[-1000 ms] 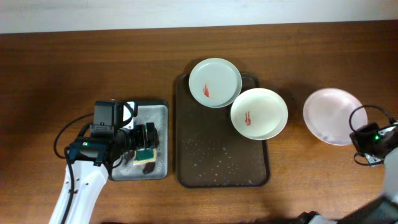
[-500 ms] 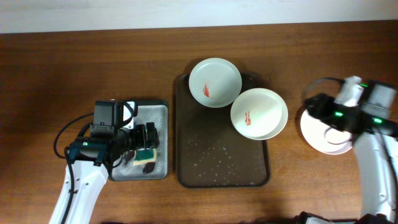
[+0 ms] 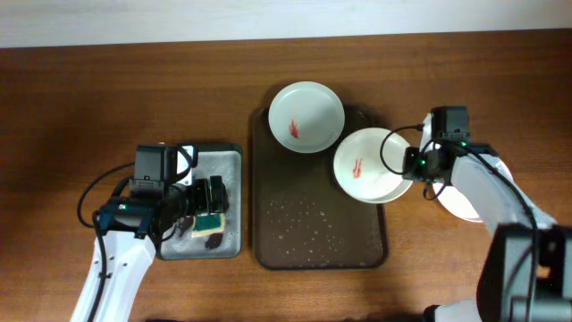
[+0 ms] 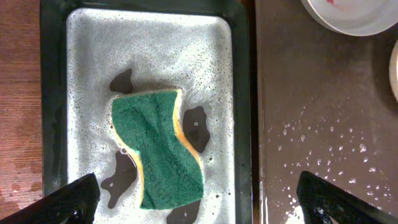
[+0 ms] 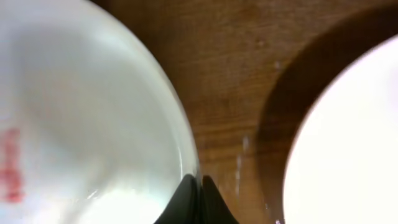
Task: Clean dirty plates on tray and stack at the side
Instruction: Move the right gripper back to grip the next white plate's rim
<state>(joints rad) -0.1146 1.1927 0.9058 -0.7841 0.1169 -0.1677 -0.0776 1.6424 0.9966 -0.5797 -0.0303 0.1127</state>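
The dark brown tray holds two white plates with red smears: one at its far edge, one at its right edge. My right gripper is shut on the right rim of that second plate, its fingers pinching the rim. A third plate, with no smear visible, lies on the table to the right, partly under my right arm; it also shows in the right wrist view. My left gripper hangs open over a green sponge.
The sponge lies in a small black-rimmed grey tray with foamy water, left of the brown tray. Water drops speckle the brown tray's near half. A white wall edge runs along the far side of the table.
My right arm swung in from the right edge, passed over the plate on the table, and closed on the rim of the right-hand smeared plate. The left arm has not moved.
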